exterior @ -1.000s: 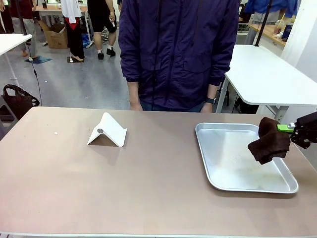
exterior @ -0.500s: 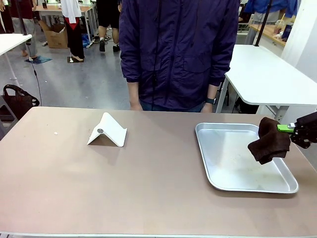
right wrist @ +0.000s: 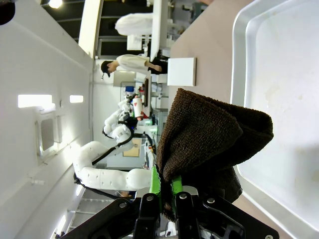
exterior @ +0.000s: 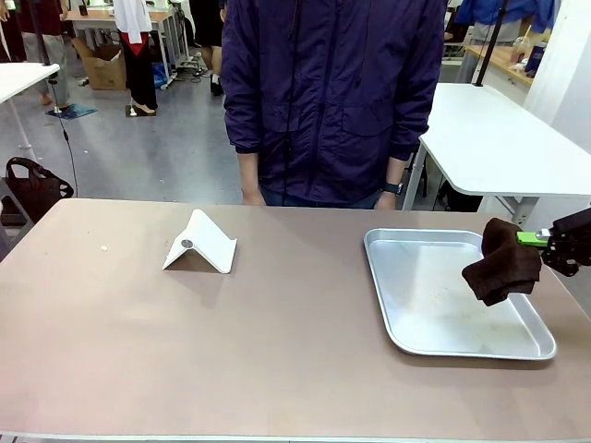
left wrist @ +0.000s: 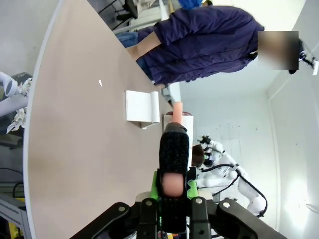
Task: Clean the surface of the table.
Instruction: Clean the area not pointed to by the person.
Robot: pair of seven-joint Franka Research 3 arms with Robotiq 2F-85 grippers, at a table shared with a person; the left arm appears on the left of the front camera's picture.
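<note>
Zero wiping shows, we judge: our right gripper, mid-right, clamps a cloth above the tray. Our left gripper pinches a black tool; the table, filling the lower frame, awaits wiping.

You'll see a silver tray at right, a dark brown cloth bunched over its right rim — a white folded stand sits well apart at left, a person in a purple jacket beyond.
</note>
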